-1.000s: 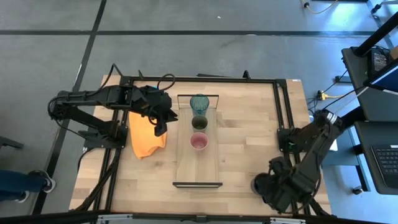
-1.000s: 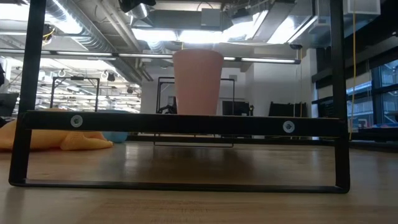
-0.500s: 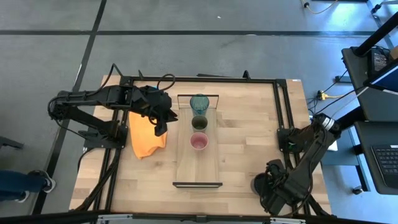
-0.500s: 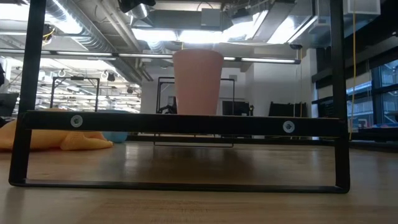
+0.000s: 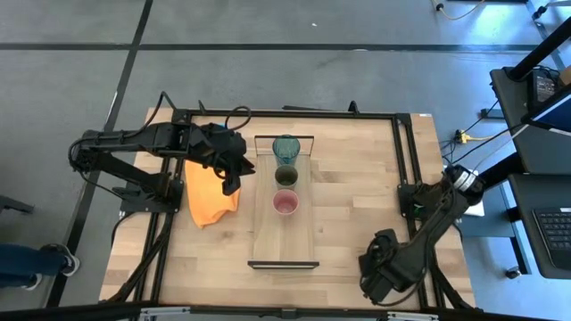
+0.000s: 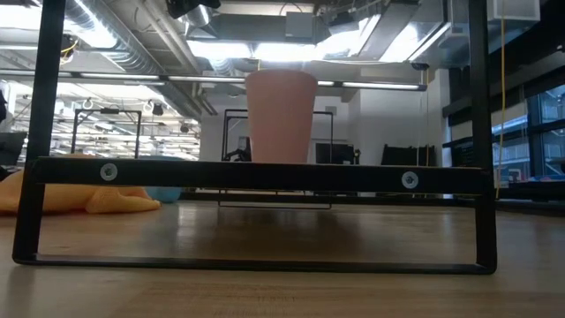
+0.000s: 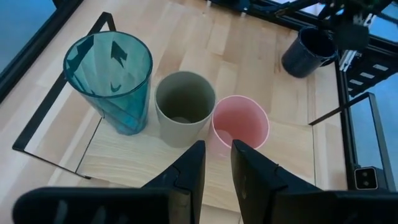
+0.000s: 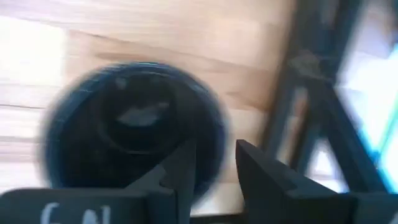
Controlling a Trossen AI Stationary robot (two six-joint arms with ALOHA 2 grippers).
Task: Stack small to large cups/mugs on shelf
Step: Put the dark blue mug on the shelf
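Note:
On the shelf [image 5: 284, 239], a teal tumbler [image 5: 285, 147], an olive cup [image 5: 285, 176] and a pink cup [image 5: 285, 204] stand upright in a row from far to near. A black mug [image 8: 127, 134] stands upright on the table near its front right corner. My right gripper [image 8: 216, 152] points down just over it, open. One finger is over the mug's inside and the other outside the rim [image 8: 219, 146]. My left gripper [image 7: 216, 152] hangs left of the shelf over the orange cloth, its fingers a little apart with nothing between them.
An orange cloth [image 5: 210, 198] lies crumpled left of the shelf. In the low view something pale blue [image 6: 163, 193] shows beside it. The table's black frame rail [image 8: 311, 118] runs close to the black mug. Bare wood lies between the shelf and the mug.
My right gripper has come down and a little toward the table's left, over the black mug, which has stayed in place.

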